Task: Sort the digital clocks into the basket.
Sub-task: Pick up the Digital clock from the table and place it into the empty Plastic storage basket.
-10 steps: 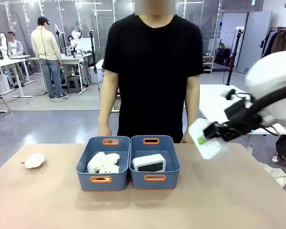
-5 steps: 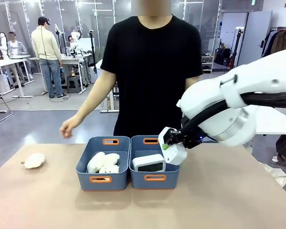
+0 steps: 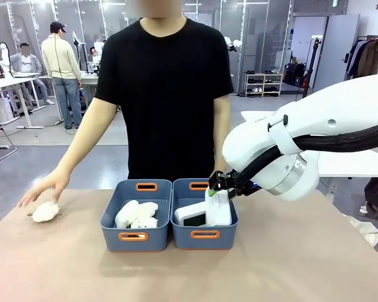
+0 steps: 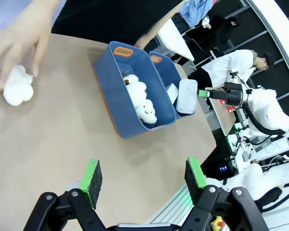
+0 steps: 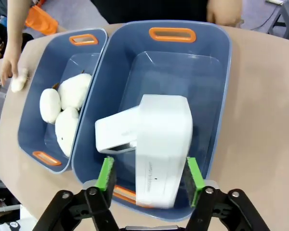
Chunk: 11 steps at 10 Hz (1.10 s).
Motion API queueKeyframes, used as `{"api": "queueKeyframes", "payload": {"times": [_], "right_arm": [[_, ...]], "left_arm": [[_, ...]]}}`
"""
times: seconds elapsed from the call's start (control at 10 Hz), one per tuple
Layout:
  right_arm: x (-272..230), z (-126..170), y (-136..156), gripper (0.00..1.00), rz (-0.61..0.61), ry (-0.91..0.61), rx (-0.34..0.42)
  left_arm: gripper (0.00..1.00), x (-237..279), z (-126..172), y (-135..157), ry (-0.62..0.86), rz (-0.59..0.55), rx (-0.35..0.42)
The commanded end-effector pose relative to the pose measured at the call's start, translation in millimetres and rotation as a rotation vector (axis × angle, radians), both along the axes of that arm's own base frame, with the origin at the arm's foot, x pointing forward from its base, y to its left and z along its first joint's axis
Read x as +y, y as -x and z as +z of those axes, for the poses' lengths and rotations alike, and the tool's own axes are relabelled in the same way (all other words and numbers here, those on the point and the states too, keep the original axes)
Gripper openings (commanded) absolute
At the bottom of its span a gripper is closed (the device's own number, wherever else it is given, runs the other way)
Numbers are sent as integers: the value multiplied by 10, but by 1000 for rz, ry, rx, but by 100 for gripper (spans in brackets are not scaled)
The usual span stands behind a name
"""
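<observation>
Currently the right gripper [image 3: 218, 190] hangs over the right basket [image 3: 204, 234], which sits near the middle of the desk [image 3: 290, 264]. Between its green pads [image 5: 106, 173] is a white digital clock [image 5: 163, 147], end down inside the basket. From the right wrist camera the pads flank the clock's sides, but they have let go of it. The second digital clock [image 5: 116, 133] lies in the same basket, touching the first and partly under it, display face [image 3: 193, 220] toward the robot's edge.

Left basket [image 3: 136, 236], touching the right one side by side, holds cream plush toys [image 3: 137, 214].

Left gripper [image 4: 144, 175] hovers above bare desk near the robot's edge, well apart from both baskets; fingers spread wide, nothing between them.

Person stands at the far edge. One hand [image 3: 43, 187] rests on a loose plush toy [image 3: 45, 212] near the desk's left edge; the other hand [image 5: 224, 10] is behind the right basket at the far edge.
</observation>
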State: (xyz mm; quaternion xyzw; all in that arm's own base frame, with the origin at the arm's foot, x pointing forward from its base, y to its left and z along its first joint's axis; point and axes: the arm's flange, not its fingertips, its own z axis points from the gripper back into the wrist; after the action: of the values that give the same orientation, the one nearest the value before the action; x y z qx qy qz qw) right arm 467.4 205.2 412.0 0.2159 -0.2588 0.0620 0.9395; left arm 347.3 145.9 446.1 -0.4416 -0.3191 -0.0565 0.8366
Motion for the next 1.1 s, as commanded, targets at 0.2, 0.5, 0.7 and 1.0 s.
{"api": "queueKeyframes", "payload": {"times": [0.2, 0.5, 0.7, 1.0], "right_arm": [[-52, 173, -1, 100, -23, -17, 13], [-509, 448, 177, 100, 35, 0, 58], [-1114, 694, 359, 100, 180, -114, 81], [-526, 418, 139, 100, 18, -15, 40]], "left_arm": [[88, -15, 26, -17, 7, 15, -3], [88, -15, 26, -17, 7, 15, -3], [88, -15, 26, -17, 7, 15, -3], [88, -15, 26, -17, 7, 15, -3]]}}
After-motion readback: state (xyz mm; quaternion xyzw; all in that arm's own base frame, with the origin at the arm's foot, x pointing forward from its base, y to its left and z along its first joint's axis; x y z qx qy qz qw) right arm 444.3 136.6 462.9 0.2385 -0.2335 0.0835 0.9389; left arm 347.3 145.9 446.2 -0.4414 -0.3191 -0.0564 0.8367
